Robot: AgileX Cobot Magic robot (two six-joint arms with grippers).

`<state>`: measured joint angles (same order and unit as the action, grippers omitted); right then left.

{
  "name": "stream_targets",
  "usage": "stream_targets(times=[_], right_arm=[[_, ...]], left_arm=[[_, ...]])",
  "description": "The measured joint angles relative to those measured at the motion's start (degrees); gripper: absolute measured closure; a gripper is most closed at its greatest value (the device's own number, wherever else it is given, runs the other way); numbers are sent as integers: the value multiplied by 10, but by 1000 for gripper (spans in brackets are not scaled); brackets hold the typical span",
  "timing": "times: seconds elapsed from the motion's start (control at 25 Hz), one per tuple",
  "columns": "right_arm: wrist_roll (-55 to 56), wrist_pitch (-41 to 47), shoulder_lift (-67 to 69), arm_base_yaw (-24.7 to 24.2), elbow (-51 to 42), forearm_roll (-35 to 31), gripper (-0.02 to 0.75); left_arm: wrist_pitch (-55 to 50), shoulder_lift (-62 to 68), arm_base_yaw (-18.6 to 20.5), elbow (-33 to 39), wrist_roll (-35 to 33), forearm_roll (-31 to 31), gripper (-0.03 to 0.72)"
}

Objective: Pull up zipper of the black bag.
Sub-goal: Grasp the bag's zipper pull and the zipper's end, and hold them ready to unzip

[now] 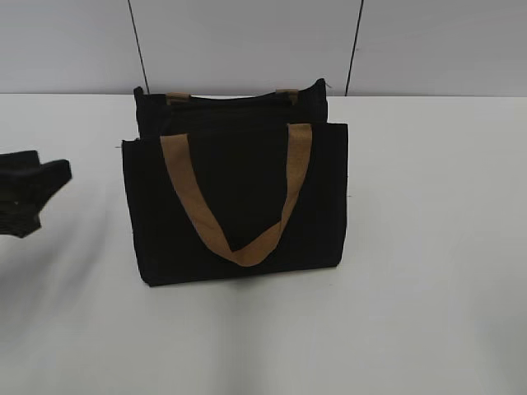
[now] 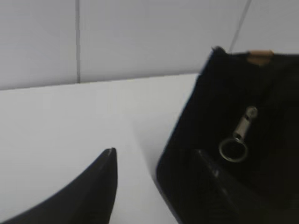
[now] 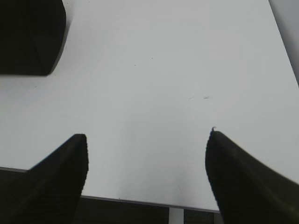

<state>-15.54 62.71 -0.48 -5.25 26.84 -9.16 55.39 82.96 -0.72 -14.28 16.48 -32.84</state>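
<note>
The black bag point(image 1: 239, 206), a boxy matte fabric tote with tan webbing handles point(image 1: 239, 239), stands upright mid-surface point(image 1: 428, 313), its silver ring-ended zipper point(image 2: 238, 137) hanging on its left end. The left hand point(image 2: 159, 163) is spread apart just beside that pull, not touching; the right hand point(image 3: 147, 154) gapes over bare white surface, well apart from the bag, before pale wall panels point(image 1: 247, 41).

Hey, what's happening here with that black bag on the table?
A two-armed robot is set to work the zipper on the black bag, which stands upright on the white table. Nothing is gripped yet. The left tool is open beside the bag's end, close to the silver ring pull hanging there. The right tool is open too, over bare table, away from the bag.
</note>
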Motion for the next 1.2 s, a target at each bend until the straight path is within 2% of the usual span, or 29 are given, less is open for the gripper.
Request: stream_targets(times=[0.2,0.44,0.76,1.04,1.2], right_arm=[[0,0,0,0,0,0,143],[0,0,0,0,0,0,143],[0,0,0,0,0,0,143],[0,0,0,0,0,0,143],[0,0,0,0,0,0,143]], left_arm=[[-3,76,9,-62,7,-154,305],[-9,179,12,-149,8,-270,305],[74,299,12,-229,24,-324,332],[116,353,10,-273,34,-333,340],[122,380,-3,-291,37,-336,343]])
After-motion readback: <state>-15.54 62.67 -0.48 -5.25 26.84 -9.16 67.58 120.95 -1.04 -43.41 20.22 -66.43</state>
